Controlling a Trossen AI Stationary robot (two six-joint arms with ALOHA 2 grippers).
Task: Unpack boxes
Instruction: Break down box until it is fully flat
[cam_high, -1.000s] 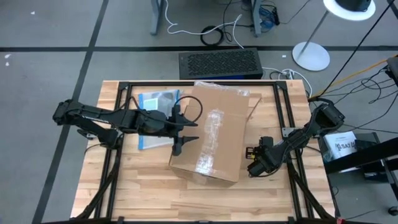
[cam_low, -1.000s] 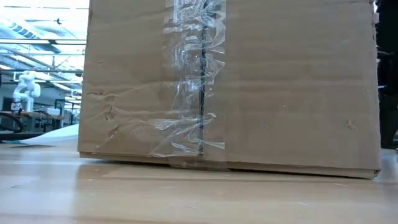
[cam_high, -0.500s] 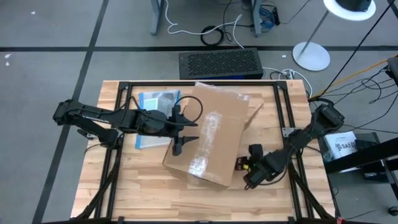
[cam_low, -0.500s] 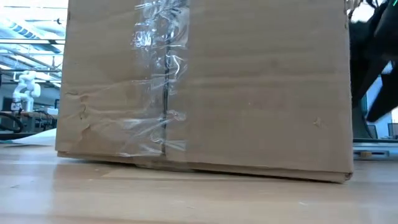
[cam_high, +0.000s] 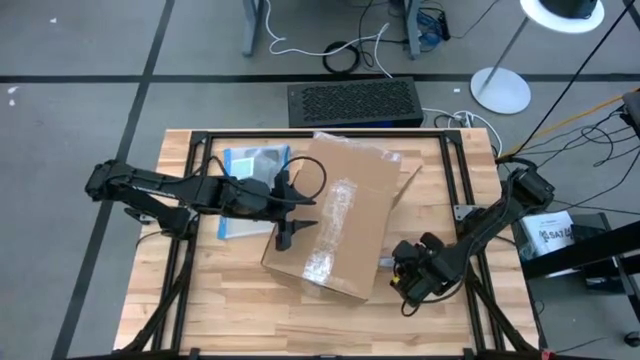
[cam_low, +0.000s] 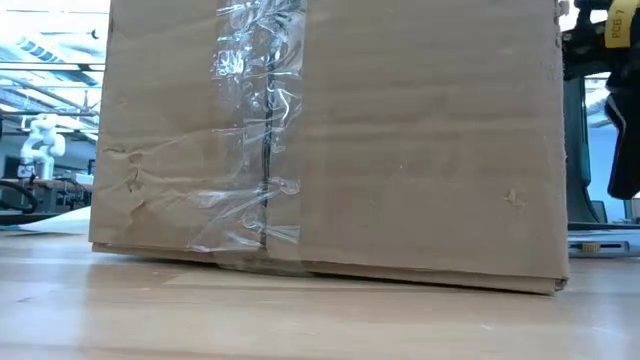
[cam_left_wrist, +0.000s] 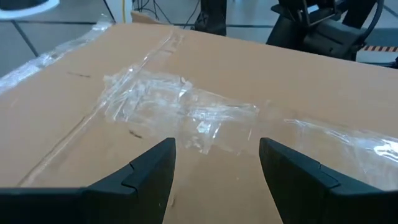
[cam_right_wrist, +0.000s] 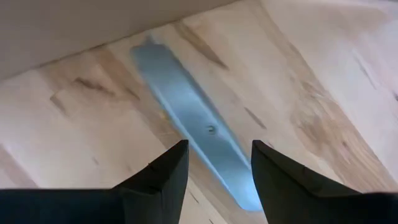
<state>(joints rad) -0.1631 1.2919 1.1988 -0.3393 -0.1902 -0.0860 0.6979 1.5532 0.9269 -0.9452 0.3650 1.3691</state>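
The brown cardboard box (cam_high: 338, 222), taped along its top seam (cam_left_wrist: 186, 112), lies flat on the wooden table (cam_high: 230, 310) at its middle, turned at a slant. My left gripper (cam_high: 312, 212) is open just above the left part of the box's top (cam_left_wrist: 217, 146), level with the taped seam. My right gripper (cam_high: 405, 283) is open and points down at a flat blue-grey tool on the wood (cam_right_wrist: 219, 149) beside the box's near right corner. In the low view it is the dark shape (cam_low: 610, 110) to the right of the box (cam_low: 330, 140).
A clear plastic pouch with a blue edge (cam_high: 250, 172) lies on the table's far left under my left arm. A black grille-topped unit (cam_high: 353, 103) stands past the far edge. A loose flap (cam_high: 410, 178) sticks out at the box's far right.
My right gripper has moved toward the table's near edge and up, and has rolled about its own axis. At first it was against the box's right side. The box's near end has slid toward the table's left edge, turning the box, and then stayed put.
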